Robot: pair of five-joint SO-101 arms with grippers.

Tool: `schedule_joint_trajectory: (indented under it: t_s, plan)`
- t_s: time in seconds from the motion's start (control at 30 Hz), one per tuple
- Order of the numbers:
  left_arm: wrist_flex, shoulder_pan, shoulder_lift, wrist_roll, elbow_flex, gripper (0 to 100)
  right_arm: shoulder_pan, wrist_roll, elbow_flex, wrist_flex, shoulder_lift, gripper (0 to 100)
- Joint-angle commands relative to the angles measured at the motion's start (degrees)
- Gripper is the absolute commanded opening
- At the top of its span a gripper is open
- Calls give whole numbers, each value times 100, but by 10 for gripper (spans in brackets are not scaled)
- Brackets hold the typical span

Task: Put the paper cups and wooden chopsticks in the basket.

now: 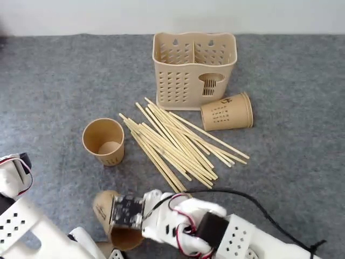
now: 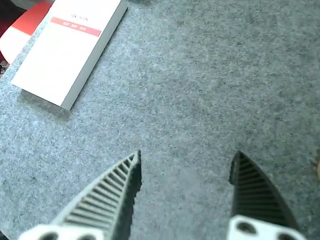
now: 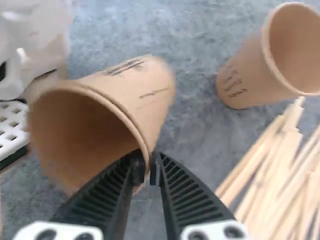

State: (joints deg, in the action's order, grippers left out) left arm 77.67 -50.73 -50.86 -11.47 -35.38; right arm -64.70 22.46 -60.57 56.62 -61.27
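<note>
A: Far left first. What is your left gripper (image 2: 187, 157) doing?
B: Holding nothing. Its jaws are spread wide over the grey felt mat (image 2: 210, 75), with a white booklet with a red stripe (image 2: 65, 45) lying beyond. My guess is it's parked aside so your other arm has room.

A: Next along?
B: An upright tan paper cup (image 1: 103, 141), mouth up, stands free on the mat. Nearer the arm bases, your right gripper (image 3: 146, 162) is clamped on the rim of a second tan paper cup (image 3: 100, 115), one finger inside and one outside. A rim pinch likely spares the thin wall. The cup is tilted, mouth toward the wrist camera. I cannot tell whether it's off the mat.

A: Centre?
B: A loose fan of pale wooden chopsticks (image 1: 178, 145) lies flat in front of the beige perforated plastic basket (image 1: 194, 67). The basket is upright, with a divider. All the cups and chopsticks lie outside it.

A: Right?
B: A third tan paper cup (image 1: 227, 111) lies on its side, just beside the basket's front corner.
</note>
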Motion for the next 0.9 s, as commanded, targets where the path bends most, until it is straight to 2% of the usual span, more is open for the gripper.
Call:
schedule_joint_trajectory:
  t_s: [0.0,0.23,0.47,0.63,0.87]
  plan:
    - [-132,-26,-35,-44,13,276,470,-53,1037,593,13,9]
    - [-105,-26,-35,-44,-4,276,831,-53,2470,1358,66,9]
    - [-132,-9,-44,-44,-286,276,1305,123,3657,1305,418,9]
    - [-114,-9,-44,-35,-330,276,1640,141,4237,769,1429,9]
    - [-132,0,-53,-35,-453,276,1754,149,4993,48,2826,9]
